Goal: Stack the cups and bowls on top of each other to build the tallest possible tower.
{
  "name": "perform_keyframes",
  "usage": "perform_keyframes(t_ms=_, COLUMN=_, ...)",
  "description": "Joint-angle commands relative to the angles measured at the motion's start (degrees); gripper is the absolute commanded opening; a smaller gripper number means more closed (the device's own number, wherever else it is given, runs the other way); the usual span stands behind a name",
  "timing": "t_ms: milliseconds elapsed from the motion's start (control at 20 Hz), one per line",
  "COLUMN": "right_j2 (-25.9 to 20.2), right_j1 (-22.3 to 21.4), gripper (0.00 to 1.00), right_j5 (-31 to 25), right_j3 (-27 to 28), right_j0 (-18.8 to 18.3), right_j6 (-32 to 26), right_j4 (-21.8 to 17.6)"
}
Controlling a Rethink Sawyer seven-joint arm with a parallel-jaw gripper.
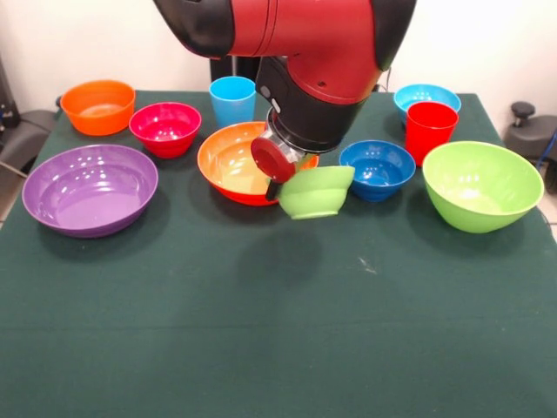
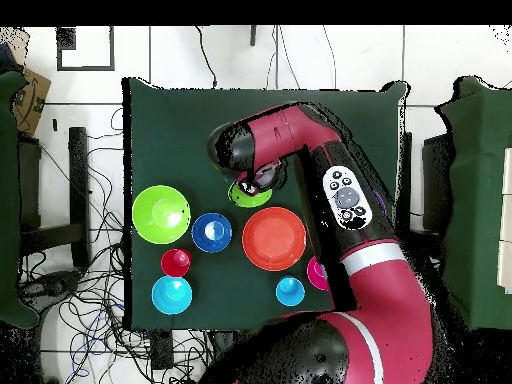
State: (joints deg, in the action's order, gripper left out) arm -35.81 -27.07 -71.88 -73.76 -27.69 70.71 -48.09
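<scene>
My gripper (image 1: 277, 185) is shut on the rim of the small lime green bowl (image 1: 315, 192) and holds it tilted a little above the cloth, just in front of the large orange bowl (image 1: 228, 163). In the overhead view the gripper (image 2: 255, 182) covers part of that bowl (image 2: 243, 196). The dark blue bowl (image 1: 377, 169) sits right of it. The large purple bowl (image 1: 90, 189) is at the left and the large lime green bowl (image 1: 481, 185) at the right. The red cup (image 1: 430, 131) and the light blue cup (image 1: 232, 99) stand upright. Every bowl sits singly; none is nested.
A small orange bowl (image 1: 98, 106) and a magenta-red bowl (image 1: 165, 128) sit at the back left, a light blue bowl (image 1: 426, 96) at the back right. The green cloth table (image 1: 278, 331) reaches to the near edge. The arm hides the purple bowl in the overhead view.
</scene>
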Motion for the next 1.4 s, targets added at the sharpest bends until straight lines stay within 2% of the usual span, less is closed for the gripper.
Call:
perform_keyframes(t_ms=50, right_j2=2.42, right_j1=-2.16, gripper=0.0, right_j5=-0.66, right_j3=-2.62, right_j0=0.37, right_j6=-13.46, right_j4=-3.84)
perform_keyframes(t_ms=100, right_j2=2.37, right_j1=-2.02, gripper=1.0, right_j5=-0.87, right_j3=-2.35, right_j0=0.51, right_j6=-13.44, right_j4=-3.88)
perform_keyframes(t_ms=650, right_j2=3.19, right_j1=-1.75, gripper=1.0, right_j5=-3.14, right_j3=-1.33, right_j0=2.03, right_j6=-12.88, right_j4=-4.62)
perform_keyframes(t_ms=900, right_j2=2.41, right_j1=-1.83, gripper=1.0, right_j5=-2.88, right_j3=-2.21, right_j0=1.51, right_j6=-13.78, right_j4=-3.46)
perform_keyframes(t_ms=1400, right_j2=-1.13, right_j1=-8.6, gripper=1.0, right_j5=1.42, right_j3=-7.84, right_j0=-1.48, right_j6=-14.05, right_j4=0.25)
